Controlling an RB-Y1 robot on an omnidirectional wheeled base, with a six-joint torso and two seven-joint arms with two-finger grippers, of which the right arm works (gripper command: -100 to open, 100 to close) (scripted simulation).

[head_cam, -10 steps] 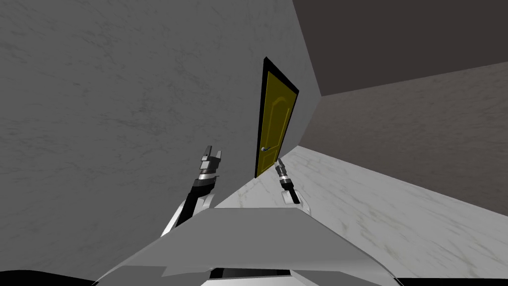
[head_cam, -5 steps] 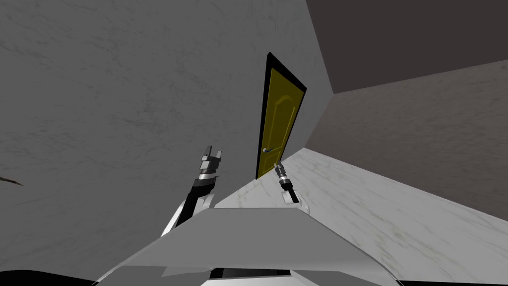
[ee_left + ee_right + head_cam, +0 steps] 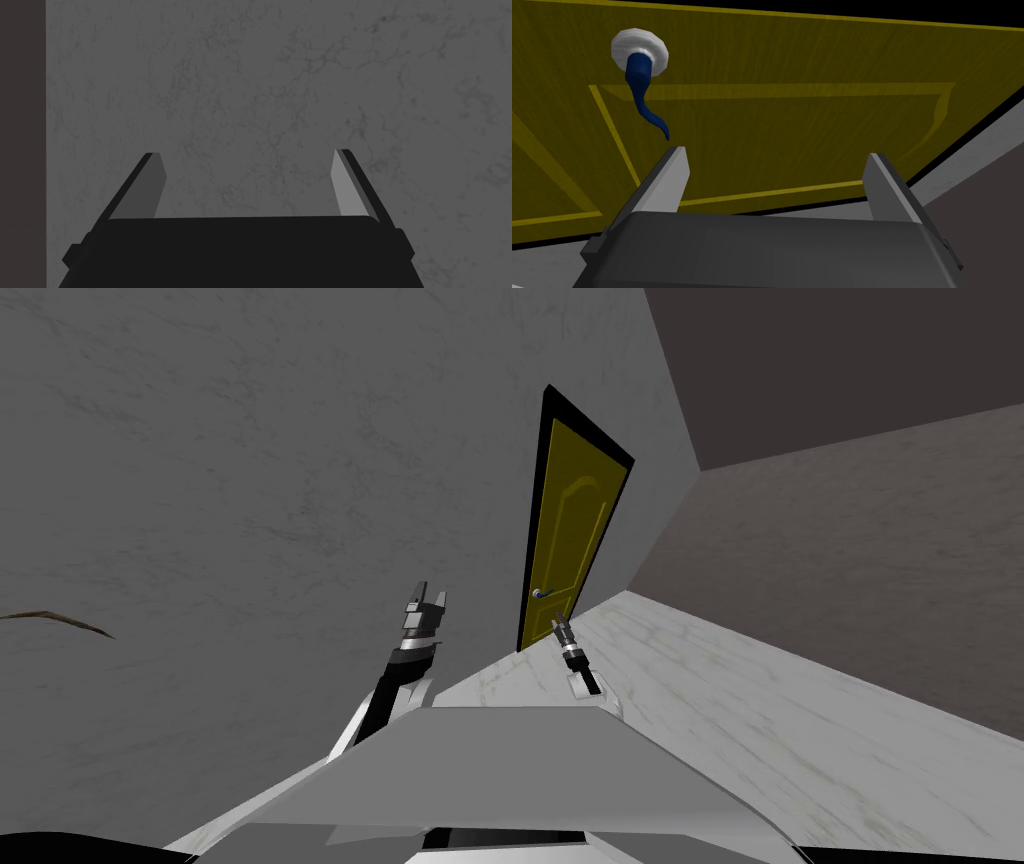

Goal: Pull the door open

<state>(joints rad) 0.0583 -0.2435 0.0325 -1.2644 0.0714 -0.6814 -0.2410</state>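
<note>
Yellow door (image 3: 566, 528): panelled, set in a black frame (image 3: 531, 508) in the grey marbled wall (image 3: 250, 488), far ahead and slightly right. It looks shut; I can make out no gap.
Handle (image 3: 641, 90): dark blue curved lever on a white rosette (image 3: 639, 47), near the door's left edge.
Right gripper (image 3: 777, 156): fingers apart, holding nothing. It is aimed at the door panel. The lever's tip lies just beyond one fingertip, to the side of the gap rather than inside it. Near, not touching.
Left gripper (image 3: 427, 596): raised on the left, facing the grey wall, fingers apart, empty.
Floor (image 3: 760, 688): pale and marbled, running to the right of the door.
Step in hand: reaching for the handle. No grasp made, door not yet moved.
Next move, as I judge it: shift the right hand sideways until the lever sits between the fingers, ease forward, and close on it. The lever probably needs pressing down first, then a draw back toward me, leaving room for the swing.
Risk: the lever is thin and curved, so blade fingers could slip off its tapered end. A grip nearer the rosette seems safer.
</note>
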